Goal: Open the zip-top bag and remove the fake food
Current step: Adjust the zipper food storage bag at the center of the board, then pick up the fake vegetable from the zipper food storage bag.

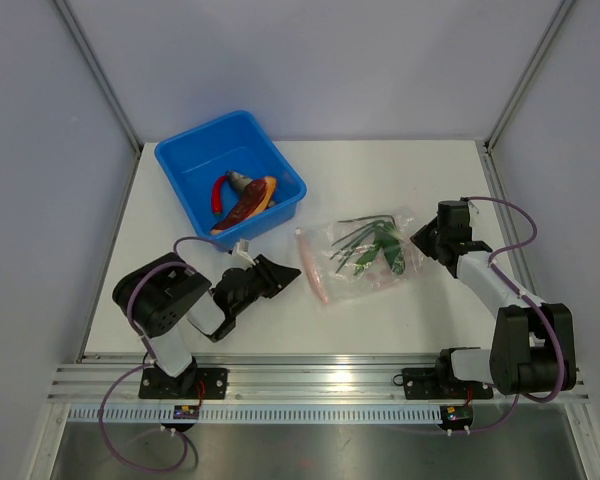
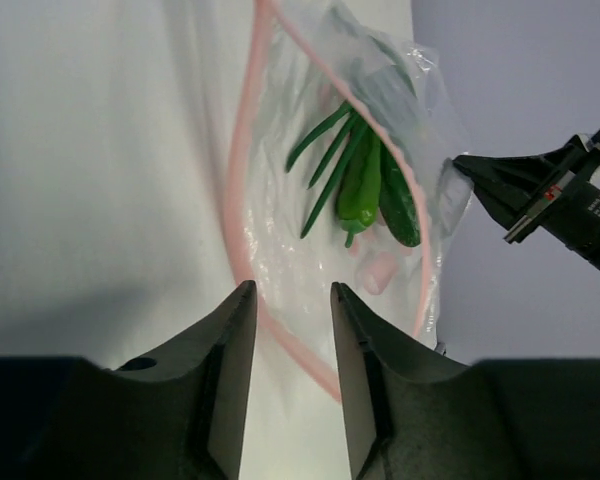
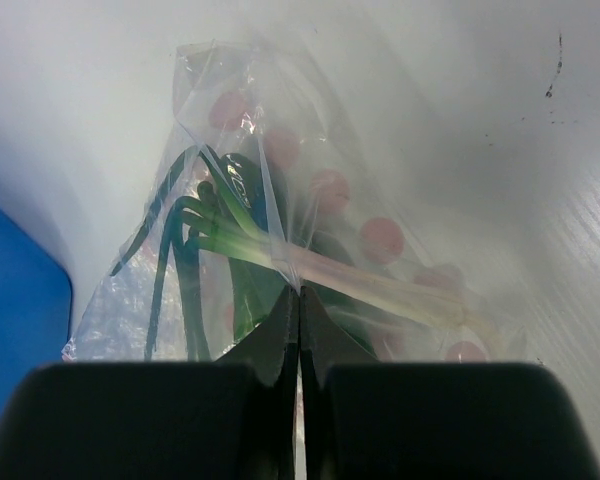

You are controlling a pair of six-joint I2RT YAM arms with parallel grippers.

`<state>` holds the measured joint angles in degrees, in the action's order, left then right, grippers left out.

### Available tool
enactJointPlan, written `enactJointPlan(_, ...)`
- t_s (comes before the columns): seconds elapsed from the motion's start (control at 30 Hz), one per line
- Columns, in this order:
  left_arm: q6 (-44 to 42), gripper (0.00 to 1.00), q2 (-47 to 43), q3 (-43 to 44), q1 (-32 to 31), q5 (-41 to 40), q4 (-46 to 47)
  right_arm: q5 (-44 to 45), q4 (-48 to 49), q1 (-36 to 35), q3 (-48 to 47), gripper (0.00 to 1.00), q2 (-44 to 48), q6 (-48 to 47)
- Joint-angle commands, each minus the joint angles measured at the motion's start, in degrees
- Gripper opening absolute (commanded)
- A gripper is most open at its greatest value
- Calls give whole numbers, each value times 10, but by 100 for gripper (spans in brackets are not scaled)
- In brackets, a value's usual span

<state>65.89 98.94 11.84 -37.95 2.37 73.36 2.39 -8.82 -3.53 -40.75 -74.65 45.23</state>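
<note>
Right end effector (image 3: 298, 300) pinched shut on the bag's (image 2: 280, 230) far edge, likely anchoring it. Left end effector (image 2: 290, 290) part-open, empty; pink zip mouth (image 2: 238, 170) just ahead. Green toy vegetables (image 2: 365, 185) inside the bag.

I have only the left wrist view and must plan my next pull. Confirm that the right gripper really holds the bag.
Observer: It does. In the right wrist view the right gripper is shut on the zip-top bag, with the plastic pinched between its tips.
Operator: List any food that is outside the bag.
Observer: From above, a red chili, a grey-brown fish and an orange piece lie in the blue tub, which stands apart from the bag.
</note>
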Motion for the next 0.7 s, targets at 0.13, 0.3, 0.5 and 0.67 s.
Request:
enactJointPlan(0.13, 17, 25, 30, 10, -18, -21, 220, 8, 13, 5, -4, 0, 10, -6)
enactJointPlan(0.3, 26, 14, 62, 42, -28, -22, 220, 7, 13, 5, -3, 0, 10, -5)
enactJointPlan(0.5, 16, 23, 82, 77, -42, -22, 220, 4, 15, 4, -2, 0, 10, -7)
enactJointPlan(0.67, 0, 28, 72, 107, -55, -21, 169, -1, 17, 5, -1, 0, 10, -6)
